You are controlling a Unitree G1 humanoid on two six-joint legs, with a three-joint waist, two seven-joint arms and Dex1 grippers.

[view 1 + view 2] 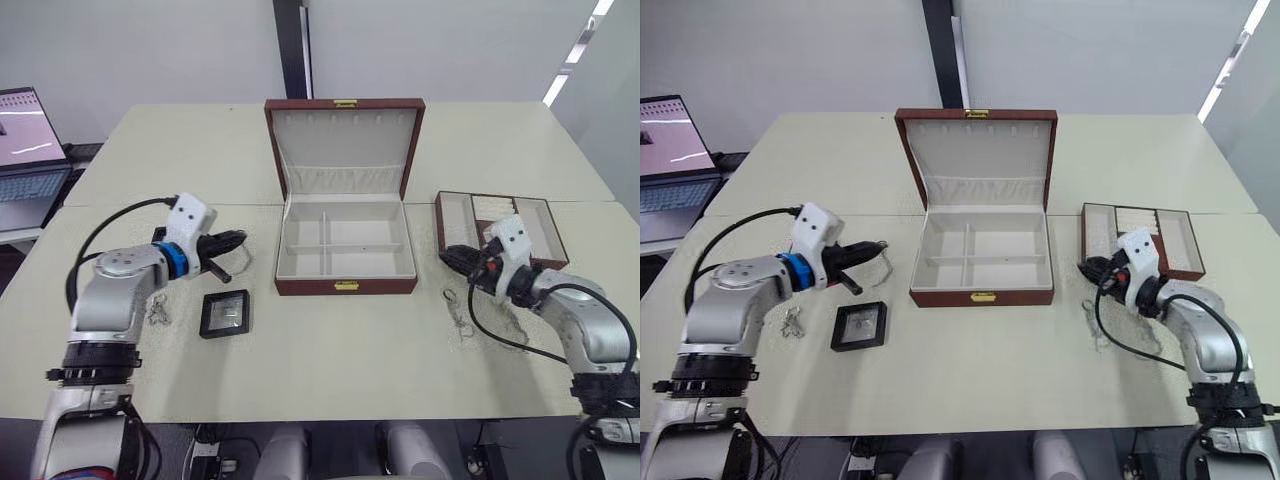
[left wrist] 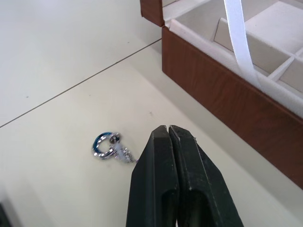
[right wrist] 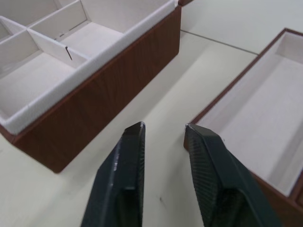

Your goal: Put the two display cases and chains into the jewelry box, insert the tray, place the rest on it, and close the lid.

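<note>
One chain is seen left of the jewelry box, just beside the closed, empty left gripper; the right gripper is held apart.

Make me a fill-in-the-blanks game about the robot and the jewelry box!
1. The lid of the jewelry box is ____.
2. The fingers of the left gripper are pressed ____.
3. The tray sits on the table, on the robot's ____ side of the box.
4. The black display case lies flat on the ____.

Missing words: open; together; right; table
</note>
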